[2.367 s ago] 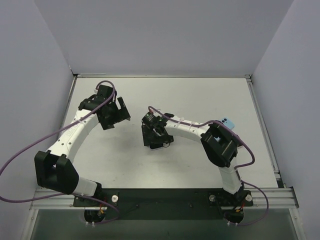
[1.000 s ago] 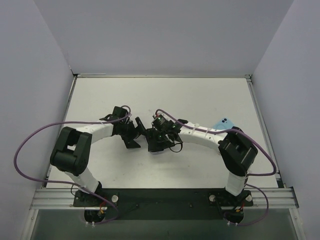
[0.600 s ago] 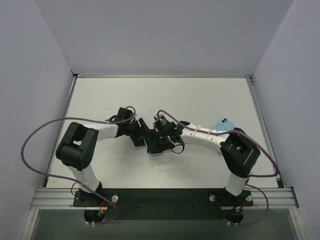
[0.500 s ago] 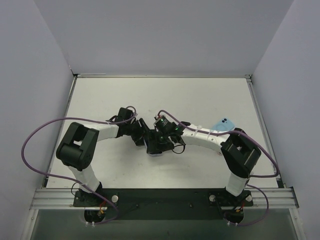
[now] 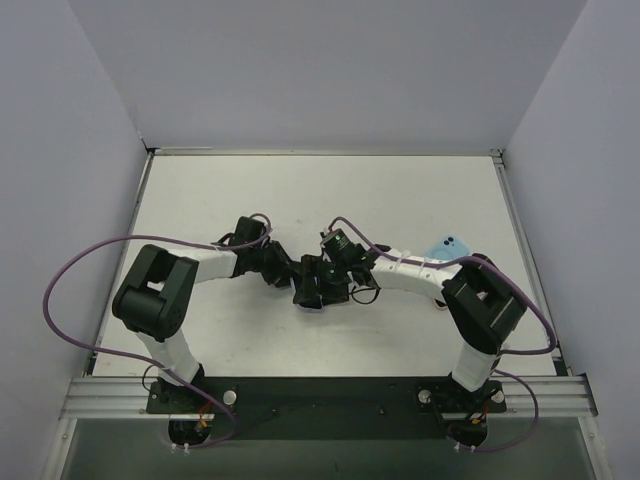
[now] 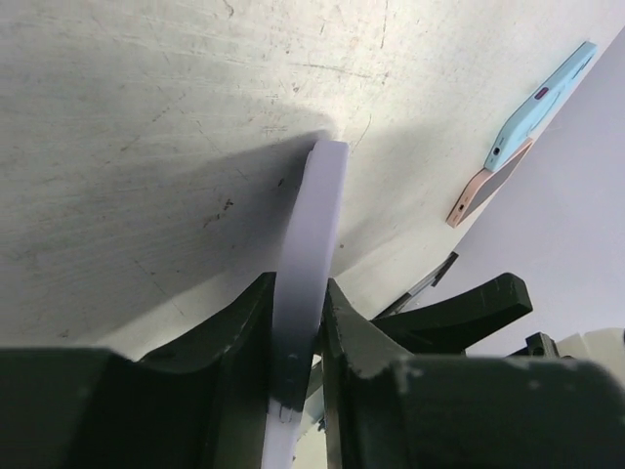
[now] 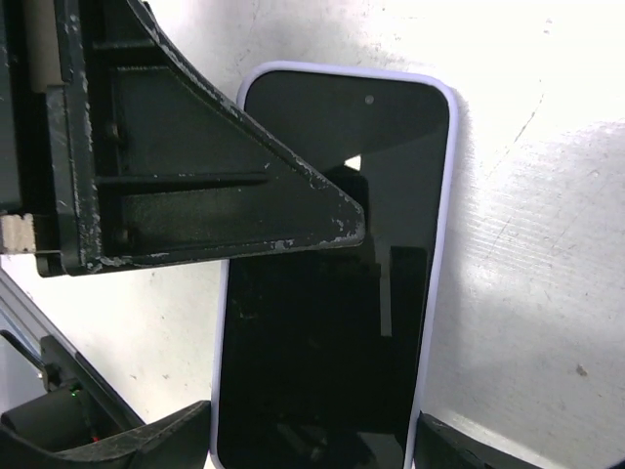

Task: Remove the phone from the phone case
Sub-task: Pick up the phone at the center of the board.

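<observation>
Left end effector (image 6: 298, 293) grips lavender case (image 6: 317, 215) holding phone (image 7: 332, 322).

Both arms stretch forward and inward, elbows high, wrists nearly meeting at centre. Left gripper (image 5: 288, 273): fingers (image 6: 363, 337) pinched narrow, clamping. Right gripper (image 5: 312, 288): jaws wide apart, gripping, angled toward the left one.

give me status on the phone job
Both on it: left gripper pinches phone faces, right gripper clamps its sides. Phone still inside lavender case. Blue case lies apart, far right.
</observation>
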`<state>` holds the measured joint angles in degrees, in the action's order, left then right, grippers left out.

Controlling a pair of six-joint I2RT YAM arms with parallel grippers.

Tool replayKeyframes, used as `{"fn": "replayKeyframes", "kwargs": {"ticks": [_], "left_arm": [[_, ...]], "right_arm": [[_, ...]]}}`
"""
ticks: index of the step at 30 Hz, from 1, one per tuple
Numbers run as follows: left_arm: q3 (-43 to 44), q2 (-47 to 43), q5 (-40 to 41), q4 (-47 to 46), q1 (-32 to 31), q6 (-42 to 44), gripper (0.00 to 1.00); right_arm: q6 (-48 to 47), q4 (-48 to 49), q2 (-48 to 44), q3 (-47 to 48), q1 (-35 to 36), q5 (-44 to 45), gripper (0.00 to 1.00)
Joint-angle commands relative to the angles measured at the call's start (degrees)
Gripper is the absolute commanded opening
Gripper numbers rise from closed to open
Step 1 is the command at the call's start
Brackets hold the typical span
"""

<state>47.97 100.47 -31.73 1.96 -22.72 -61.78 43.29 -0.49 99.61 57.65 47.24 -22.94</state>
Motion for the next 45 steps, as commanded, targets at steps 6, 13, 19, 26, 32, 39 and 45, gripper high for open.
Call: {"fn": "replayKeyframes", "kwargs": {"ticks": [6,13,19,26,32,39,45], "left_arm": [[3.18,-0.01,-0.7,0.41,-0.13,0.96,0.0],[5.38,-4.21,-2.11,0.86,0.75,1.13,0.0],[5.48,-8.78,-6.06,-8.08,1.36,-1.85,0.0],[0.9,-14.15,-8.44,-32.88,1.45,-11.08,0.0],[0.37,-16.18,-8.35,-41.15,1.45,-16.0,0.0],[0.2,-17.23,-8.35,-43.44,1.45,-18.64,0.0],[-0.68,-17.5,-8.44,-45.72,1.36,-20.4,0.0]], "right_arm": [[-0.66,-0.64,-5.48,-0.43,-0.22,-1.94,0.1],[-1.1,-6.71,-16.89,-1.48,-2.77,0.88,0.92],[2.32,-6.81,-28.24,-6.05,-6.63,0.53,0.97],[14.44,7.84,-36.32,-14.31,-12.43,-5.0,0.67],[18.94,14.19,-36.77,-16.25,-14.28,-6.85,0.5],[26.23,27.99,-36.07,-21.0,-15.69,-9.23,0.48],[31.33,37.22,-35.8,-23.71,-15.87,-9.41,0.35]]}}
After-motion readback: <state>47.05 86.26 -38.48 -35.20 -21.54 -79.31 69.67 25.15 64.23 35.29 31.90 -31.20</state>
